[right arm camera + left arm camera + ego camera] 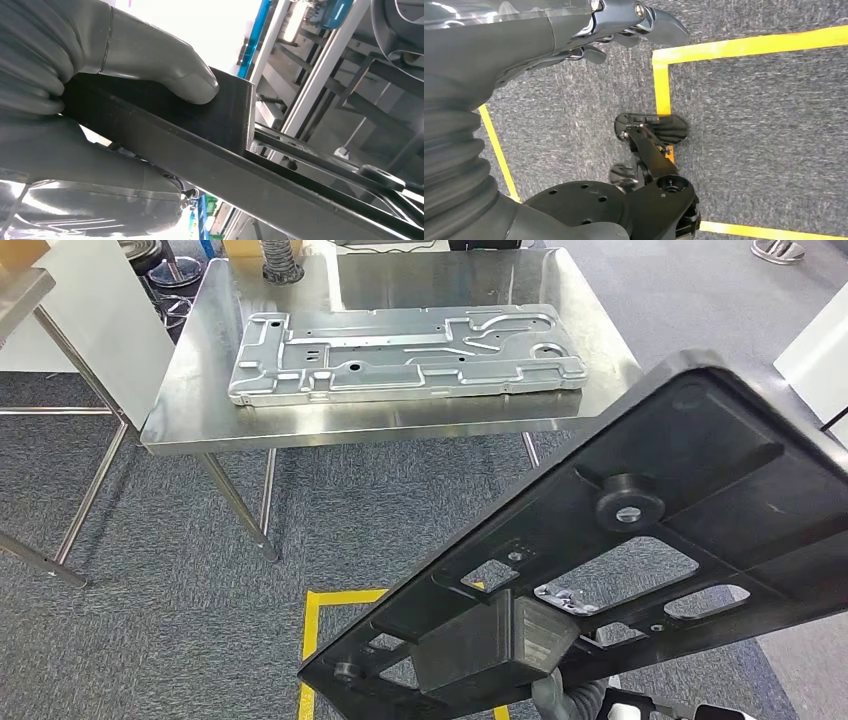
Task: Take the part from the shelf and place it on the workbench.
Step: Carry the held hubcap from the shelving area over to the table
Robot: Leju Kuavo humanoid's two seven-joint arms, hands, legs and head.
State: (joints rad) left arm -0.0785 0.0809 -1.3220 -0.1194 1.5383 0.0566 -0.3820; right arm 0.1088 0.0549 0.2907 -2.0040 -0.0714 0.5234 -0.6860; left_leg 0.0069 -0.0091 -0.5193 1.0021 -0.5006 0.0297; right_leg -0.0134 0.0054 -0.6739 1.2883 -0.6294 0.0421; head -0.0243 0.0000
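- A large black part (640,540) is held up in the air on the right side of the head view, tilted, with cutouts, a round boss with a hole through it, and a block-shaped handle near its lower end.
- The right hand (100,85) is clamped on that block: grey thumb (170,70) pressed on one face of it, the other fingers wrapped around from behind, as seen in the right wrist view.
- The workbench (190,400), a stainless steel table, is seen ahead, well apart from the black part.
- A silver stamped metal panel (405,352) lies flat on the workbench top.
- The left hand (624,25) hangs over grey carpet (749,130) with nothing in it; fingers are loosely curled, and how far apart they are cannot be told.
- Yellow tape lines (744,45) are marked on the carpet.
- No brand, label or readable writing is made out on any item.
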